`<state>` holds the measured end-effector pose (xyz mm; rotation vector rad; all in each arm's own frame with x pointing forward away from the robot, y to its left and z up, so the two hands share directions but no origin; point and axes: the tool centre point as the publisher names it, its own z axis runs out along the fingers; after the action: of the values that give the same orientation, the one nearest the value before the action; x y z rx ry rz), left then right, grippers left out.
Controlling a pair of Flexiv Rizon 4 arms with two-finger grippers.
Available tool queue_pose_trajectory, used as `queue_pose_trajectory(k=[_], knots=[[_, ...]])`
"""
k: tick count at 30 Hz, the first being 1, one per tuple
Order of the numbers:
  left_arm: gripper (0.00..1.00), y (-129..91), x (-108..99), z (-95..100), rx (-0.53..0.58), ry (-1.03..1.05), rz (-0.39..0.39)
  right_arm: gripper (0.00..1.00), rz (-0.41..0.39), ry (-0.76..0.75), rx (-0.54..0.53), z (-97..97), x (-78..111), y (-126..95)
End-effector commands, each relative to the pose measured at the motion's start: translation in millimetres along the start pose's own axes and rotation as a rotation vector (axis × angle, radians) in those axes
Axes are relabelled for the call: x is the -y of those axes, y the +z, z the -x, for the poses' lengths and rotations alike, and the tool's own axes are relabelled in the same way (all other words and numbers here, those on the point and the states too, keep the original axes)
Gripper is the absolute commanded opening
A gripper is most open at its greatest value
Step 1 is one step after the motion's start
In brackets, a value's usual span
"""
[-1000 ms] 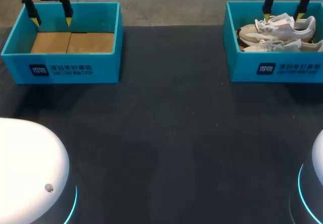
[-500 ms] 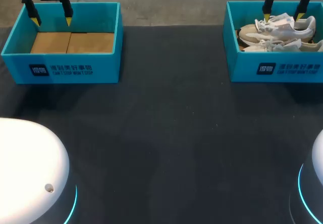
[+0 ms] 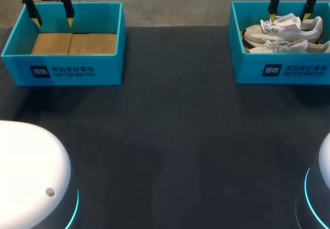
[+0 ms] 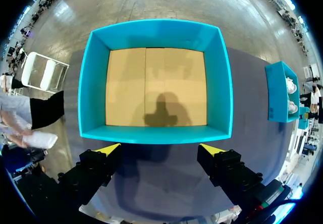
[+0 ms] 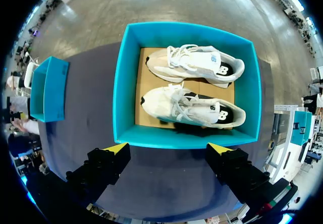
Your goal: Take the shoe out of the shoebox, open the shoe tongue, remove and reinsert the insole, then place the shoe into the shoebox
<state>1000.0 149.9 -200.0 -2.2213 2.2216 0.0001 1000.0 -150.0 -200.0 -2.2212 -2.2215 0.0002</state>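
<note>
Two pale sneakers [image 3: 282,35] lie side by side in a teal shoebox [image 3: 278,69] at the table's far right. From the right wrist view, one shoe [image 5: 194,64] lies farther from the fingers and the other shoe [image 5: 194,111] nearer, both inside the shoebox [image 5: 125,98]. My right gripper [image 3: 289,16] hangs open above that box's far side, holding nothing; its open span [image 5: 167,147] shows above the box's near wall. My left gripper [image 3: 52,20] stands open over a second teal box [image 3: 62,69], which holds only a cardboard floor [image 4: 155,87]. The left gripper [image 4: 160,147] is empty too.
The dark table [image 3: 170,136] stretches between the two boxes. White rounded arm bases sit at the near left [image 3: 31,172] and near right [image 3: 325,187]. In the left wrist view the shoe-filled box [image 4: 280,90] shows far off to the side.
</note>
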Motion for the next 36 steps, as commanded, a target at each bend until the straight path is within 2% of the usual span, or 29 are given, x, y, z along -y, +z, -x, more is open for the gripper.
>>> queue_pose_trajectory(k=[1, 13, 24, 28, 29, 36], knots=[[1.00, 0, 0, 0.0, 0.000, 0.000, 0.000, 1.00, 0.000, 0.000, 0.000, 0.0, 0.0, 0], [1.00, 0, 0, 0.0, 0.000, 0.000, 0.000, 1.00, 0.000, 0.000, 0.000, 0.0, 0.0, 0], [1.00, 0, 0, 0.0, 0.000, 0.000, 0.000, 1.00, -0.004, 0.043, 0.052, 73.7, -7.4, 19], [1.00, 0, 0, 0.0, 0.000, 0.000, 0.000, 1.00, -0.002, 0.034, 0.029, 86.7, -8.8, 26], [1.00, 0, 0, 0.0, 0.000, 0.000, 0.000, 1.00, -0.011, 0.037, 0.026, 96.9, -9.0, 36], [1.00, 0, 0, 0.0, 0.000, 0.000, 0.000, 1.00, -0.037, 0.073, 0.021, 123.8, -8.4, 67]])
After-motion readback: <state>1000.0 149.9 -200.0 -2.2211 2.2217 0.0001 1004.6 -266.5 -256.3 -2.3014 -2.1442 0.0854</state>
